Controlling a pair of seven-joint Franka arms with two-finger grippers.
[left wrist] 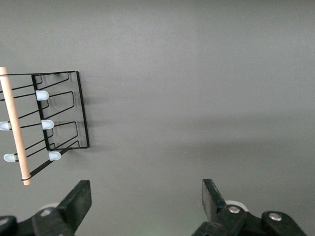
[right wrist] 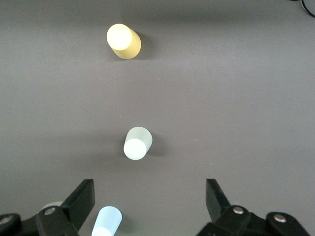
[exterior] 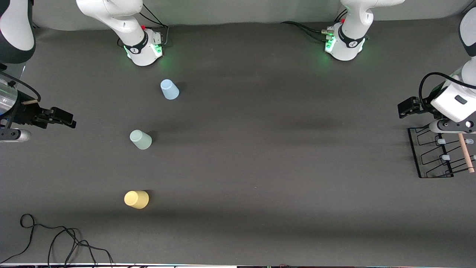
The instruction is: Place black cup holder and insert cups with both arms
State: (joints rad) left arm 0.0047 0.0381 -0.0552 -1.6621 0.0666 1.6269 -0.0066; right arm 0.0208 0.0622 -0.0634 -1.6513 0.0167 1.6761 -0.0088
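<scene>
The black cup holder (exterior: 445, 157) stands at the left arm's end of the table, its wooden handle (exterior: 466, 152) on top; it also shows in the left wrist view (left wrist: 15, 128). Three cups stand upside down toward the right arm's end: pale blue (exterior: 169, 89), mint green (exterior: 140, 139) and yellow (exterior: 136, 199), the yellow one nearest the camera. The right wrist view shows the yellow (right wrist: 123, 40), mint (right wrist: 137, 143) and blue (right wrist: 106, 221) cups. My left gripper (exterior: 403, 108) (left wrist: 146, 196) is open and empty over bare table beside the holder. My right gripper (exterior: 70, 121) (right wrist: 150, 196) is open and empty, apart from the cups.
Loose black cables (exterior: 55, 242) lie at the table's edge nearest the camera, at the right arm's end. The right arm's base (exterior: 144, 48) and the left arm's base (exterior: 345, 46) stand along the table's edge farthest from the camera.
</scene>
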